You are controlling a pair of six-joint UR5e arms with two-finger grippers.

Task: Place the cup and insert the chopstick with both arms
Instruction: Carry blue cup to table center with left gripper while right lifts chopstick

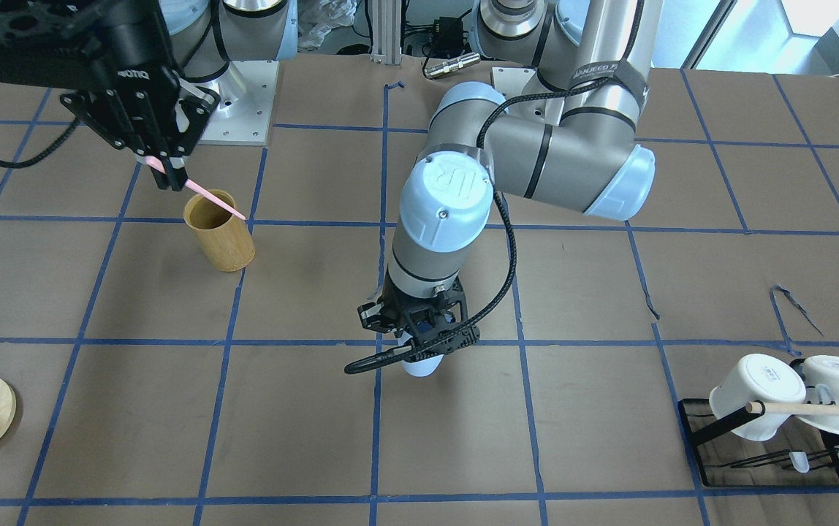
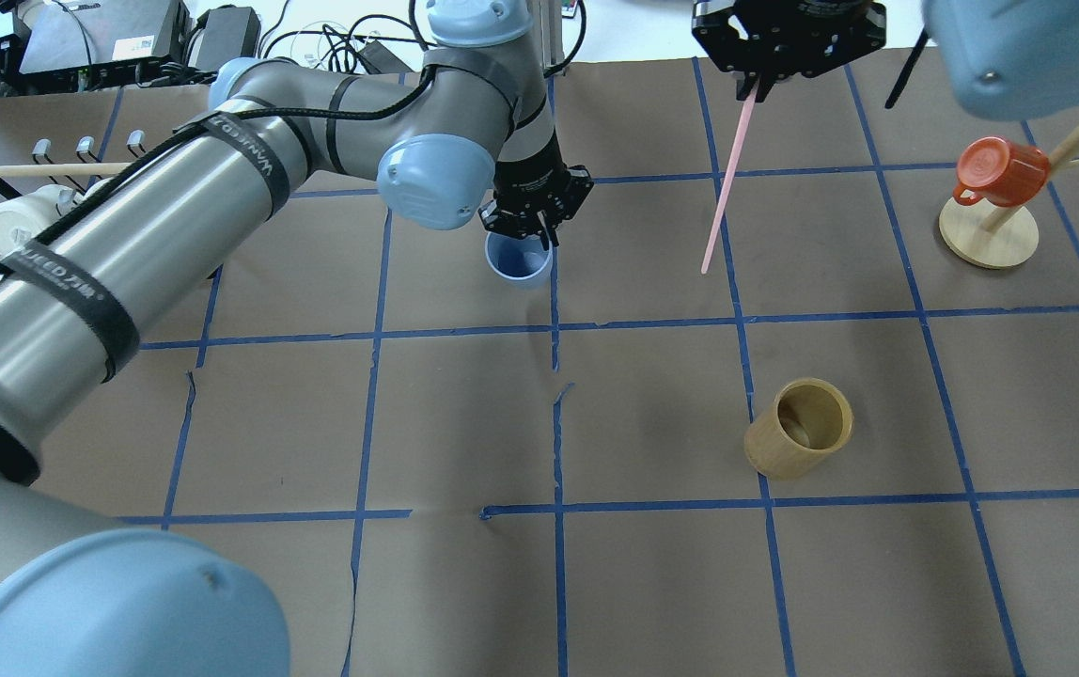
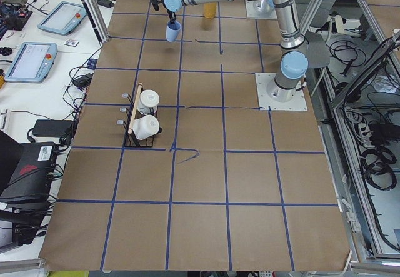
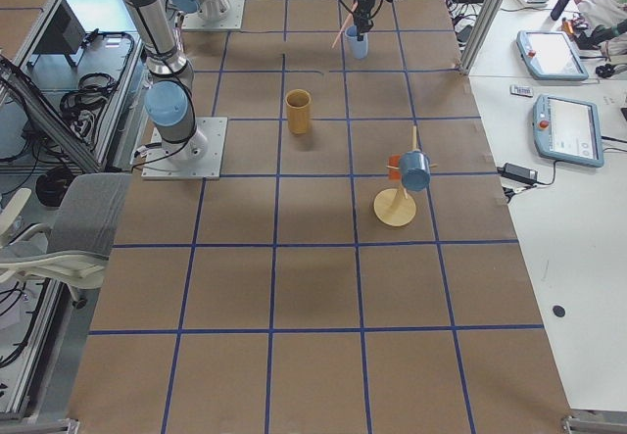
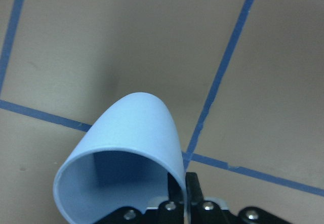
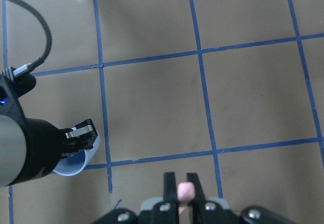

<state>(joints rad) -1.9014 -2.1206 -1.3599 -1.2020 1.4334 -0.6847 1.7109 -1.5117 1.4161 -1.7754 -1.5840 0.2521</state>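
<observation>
Left hand (image 2: 538, 235): is clamping the blue cup's (image 2: 518, 263) rim.
Blue cup: is staying upright under it, near the desk's (image 2: 464, 414) middle.
Right hand (image 2: 749, 87): is pinching the pink chopstick's (image 2: 726, 179) top.
Pink chopstick: is slanting downward, apart from the wooden cup (image 2: 801, 428).

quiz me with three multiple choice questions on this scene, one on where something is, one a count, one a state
1. Where is the pink chopstick?
A in the left hand
B in the right hand
C inside a cup

2. How many white cups hang on the black rack?
A one
B four
C two

3. The blue cup is:
A gripped at its rim
B upside down
C lying on its side

Answers:
1 B: the right wrist view shows that hand's fingers closed on the chopstick's top end.
2 C: the front-facing view shows two.
3 A: the left hand pinches the rim, with the opening facing up.
</observation>
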